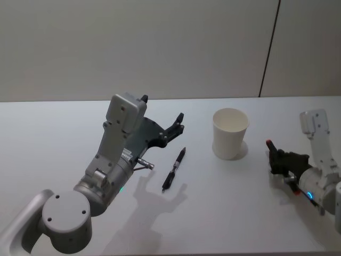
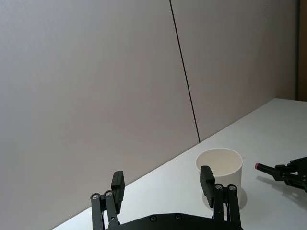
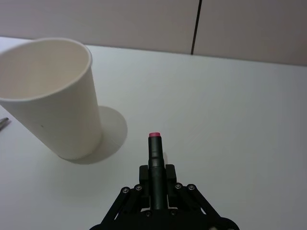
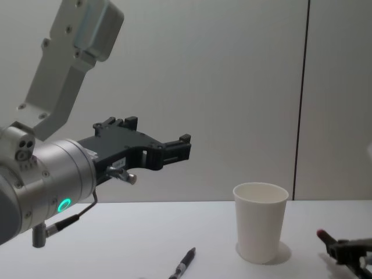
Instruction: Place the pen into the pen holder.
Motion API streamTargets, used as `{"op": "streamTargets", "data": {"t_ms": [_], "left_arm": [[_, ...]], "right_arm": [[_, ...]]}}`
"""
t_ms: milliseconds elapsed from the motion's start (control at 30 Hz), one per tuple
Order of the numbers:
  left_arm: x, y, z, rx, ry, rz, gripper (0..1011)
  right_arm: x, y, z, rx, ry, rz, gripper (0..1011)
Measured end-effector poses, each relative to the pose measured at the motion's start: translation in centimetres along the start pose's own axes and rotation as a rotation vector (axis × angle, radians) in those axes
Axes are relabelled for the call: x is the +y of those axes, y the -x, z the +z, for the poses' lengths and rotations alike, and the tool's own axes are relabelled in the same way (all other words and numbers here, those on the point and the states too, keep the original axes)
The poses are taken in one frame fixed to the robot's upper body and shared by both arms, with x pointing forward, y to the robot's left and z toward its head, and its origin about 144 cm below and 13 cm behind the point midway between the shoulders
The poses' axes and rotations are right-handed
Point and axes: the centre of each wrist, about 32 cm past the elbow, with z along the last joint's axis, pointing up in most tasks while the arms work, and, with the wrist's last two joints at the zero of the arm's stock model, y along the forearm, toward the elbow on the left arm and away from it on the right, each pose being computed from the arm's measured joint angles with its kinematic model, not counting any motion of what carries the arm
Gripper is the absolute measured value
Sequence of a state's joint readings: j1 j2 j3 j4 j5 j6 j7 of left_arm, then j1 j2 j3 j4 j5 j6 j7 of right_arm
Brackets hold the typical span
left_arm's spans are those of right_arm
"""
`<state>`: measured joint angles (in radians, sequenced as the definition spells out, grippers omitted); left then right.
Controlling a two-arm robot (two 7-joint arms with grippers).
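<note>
The pen (image 1: 174, 169), black and slim, lies flat on the white table (image 1: 64, 133), left of the pen holder (image 1: 230, 133). That holder is a plain white paper cup standing upright, seen from the side in the chest view as the pen holder (image 4: 260, 229). My left gripper (image 1: 178, 125) hangs open in the air above and just behind the pen, its fingers (image 2: 207, 178) spread and pointing toward the cup (image 2: 219, 167). My right gripper (image 1: 273, 152) rests low on the table right of the cup, shut on a slim dark stick with a red tip (image 3: 154, 135).
A plain grey wall with one dark vertical seam (image 1: 269, 48) rises behind the table. Bare tabletop lies between the pen and the cup and in front of both.
</note>
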<state>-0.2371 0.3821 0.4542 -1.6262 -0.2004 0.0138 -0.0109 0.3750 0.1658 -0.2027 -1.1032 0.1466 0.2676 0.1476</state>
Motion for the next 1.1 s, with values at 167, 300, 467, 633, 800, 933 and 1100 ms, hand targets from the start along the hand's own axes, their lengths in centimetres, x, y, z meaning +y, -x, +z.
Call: {"op": "streamTargets", "data": {"t_ms": [167,300,467,633,800,933,1100], "left_arm": [[0.0,0.0,0.0,0.000,0.000,0.000,1004],[0.0,0.0,0.0,0.000,0.000,0.000,1004],[0.0,0.0,0.0,0.000,0.000,0.000,1004],[0.0,0.0,0.0,0.000,0.000,0.000,1004],[0.0,0.0,0.0,0.000,0.000,0.000,1004],[0.0,0.0,0.0,0.000,0.000,0.000,1004],[0.0,0.0,0.0,0.000,0.000,0.000,1004]], "right_arm": [[-0.4,0.1,0.2,-0.010,-0.058,0.011,185],[-0.8,0.2,0.6,-0.016,-0.128,0.022,185],[-1.2,0.2,1.0,-0.020,-0.206,0.033,185],[-1.5,0.2,1.3,-0.023,-0.277,0.044,185],[-1.6,0.2,1.7,-0.024,-0.353,0.056,185],[-1.6,0.2,2.0,-0.024,-0.417,0.068,185],[-1.4,0.2,2.5,-0.026,-0.512,0.085,185]]}}
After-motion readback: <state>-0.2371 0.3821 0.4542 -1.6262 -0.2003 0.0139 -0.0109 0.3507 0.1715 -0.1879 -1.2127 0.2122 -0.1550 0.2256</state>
